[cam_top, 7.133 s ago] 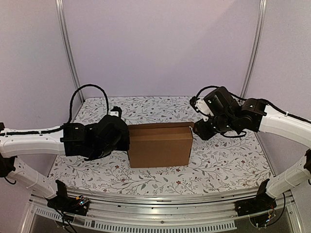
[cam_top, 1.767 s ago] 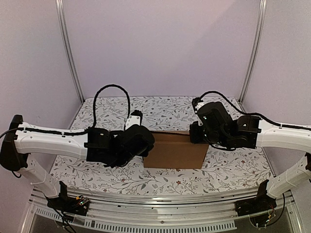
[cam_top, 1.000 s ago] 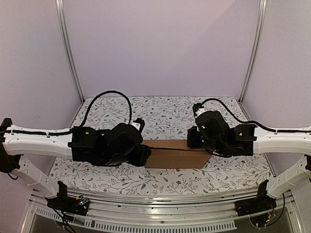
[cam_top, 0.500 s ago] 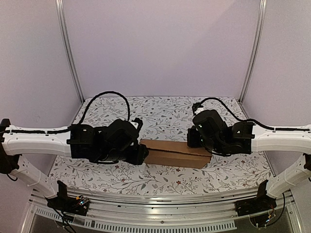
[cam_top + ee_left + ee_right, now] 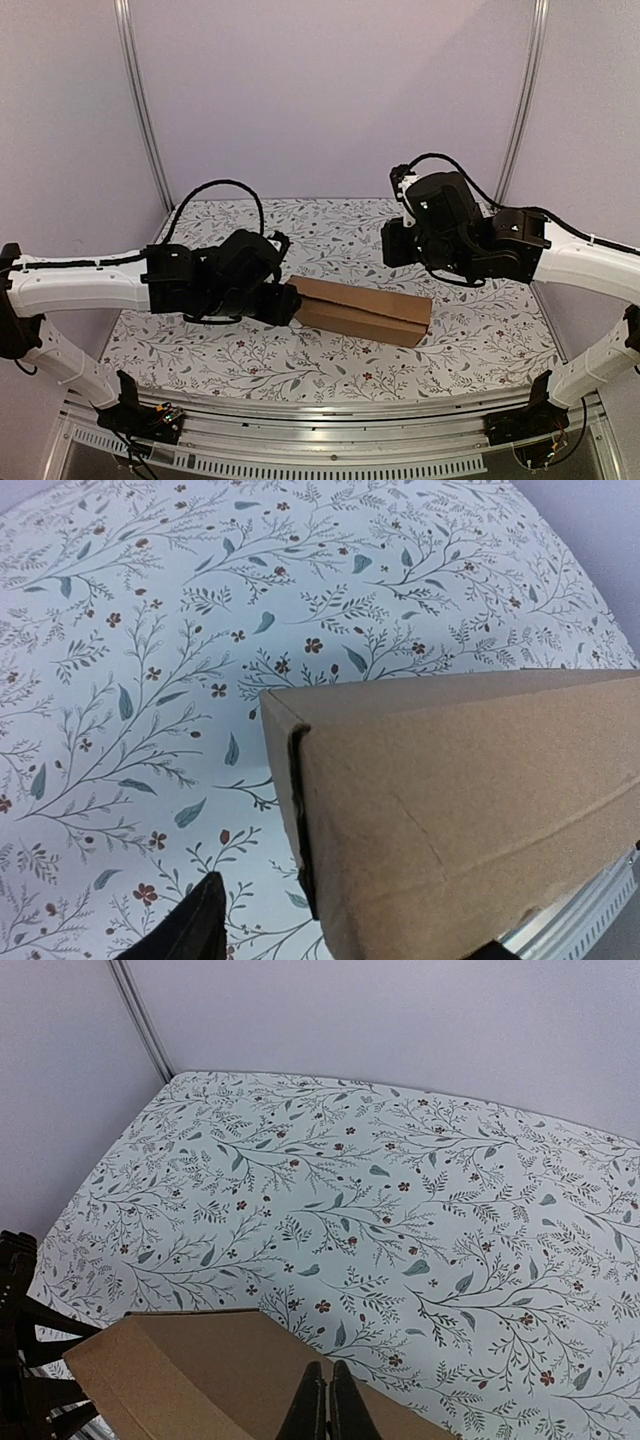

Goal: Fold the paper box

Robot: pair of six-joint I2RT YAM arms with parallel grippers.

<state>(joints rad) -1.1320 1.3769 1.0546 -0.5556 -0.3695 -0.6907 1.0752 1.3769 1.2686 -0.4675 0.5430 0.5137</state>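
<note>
The paper box (image 5: pixel 362 310) is a plain brown cardboard mailer lying flat and closed on the flowered table, its long side slanting toward the front right. My left gripper (image 5: pixel 287 304) is low at the box's left end. In the left wrist view the box's corner (image 5: pixel 450 810) sits between the spread fingers (image 5: pixel 195 930), with bare table showing between the left finger and the cardboard. My right gripper (image 5: pixel 398 243) hangs above the box's far right part, apart from it. Its fingers (image 5: pixel 322 1400) are pressed together over the box's top (image 5: pixel 200 1370) and hold nothing.
The flowered tablecloth (image 5: pixel 330 225) stretches behind and in front of the box. Aluminium posts (image 5: pixel 140 100) and lilac walls close the back and sides. A metal rail (image 5: pixel 330 415) runs along the near edge. Part of the left arm (image 5: pixel 15 1360) shows in the right wrist view.
The box has sunk from a taller shape to lying flat, its right end swung forward. My right gripper has lifted up off it. The left gripper has stayed at the left end.
</note>
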